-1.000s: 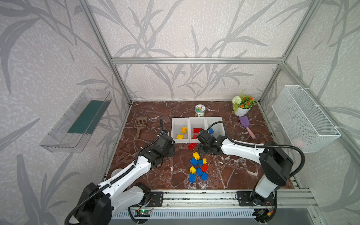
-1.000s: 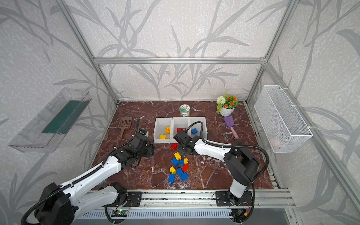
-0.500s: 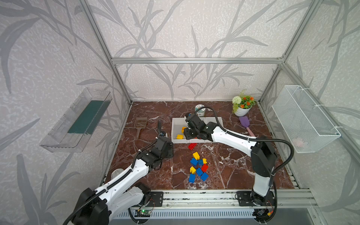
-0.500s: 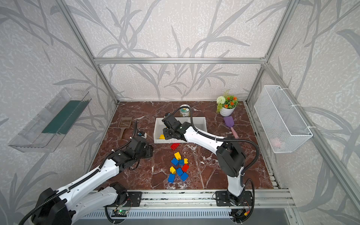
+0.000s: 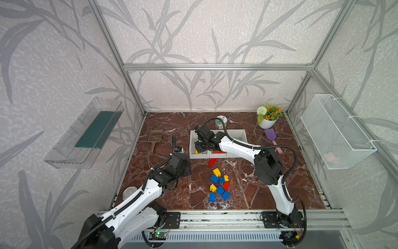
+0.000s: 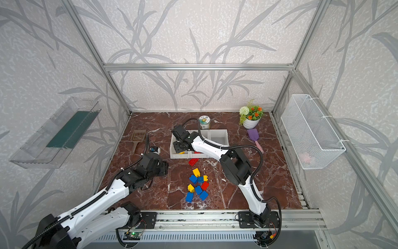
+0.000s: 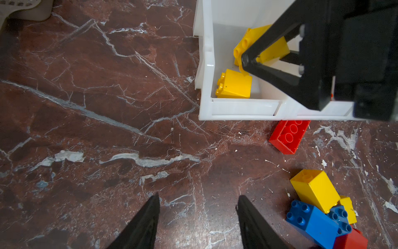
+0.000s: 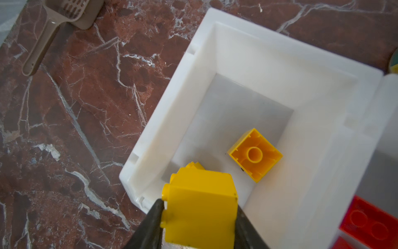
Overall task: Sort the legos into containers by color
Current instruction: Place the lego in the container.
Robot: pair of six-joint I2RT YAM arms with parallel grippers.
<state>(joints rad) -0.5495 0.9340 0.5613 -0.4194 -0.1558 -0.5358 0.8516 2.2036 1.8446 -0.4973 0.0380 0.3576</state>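
**Arms and grippers, two units, as I have them now**

1. Left arm (image 5: 137, 198): reaches forward from its base, elbow bent, forearm sloping low, wrist pitched downward.
   Left gripper (image 7: 198, 199): jaws apart, nothing between them, both black fingertips (image 7: 151, 207) in the wrist view.
2. Right arm (image 5: 239, 147): stretched far forward and angled across toward my left side, forearm nearly level, wrist tipped down.
   Right gripper (image 8: 199, 205): jaws against the two flanks of a yellow brick (image 8: 200, 189), carried aloft.
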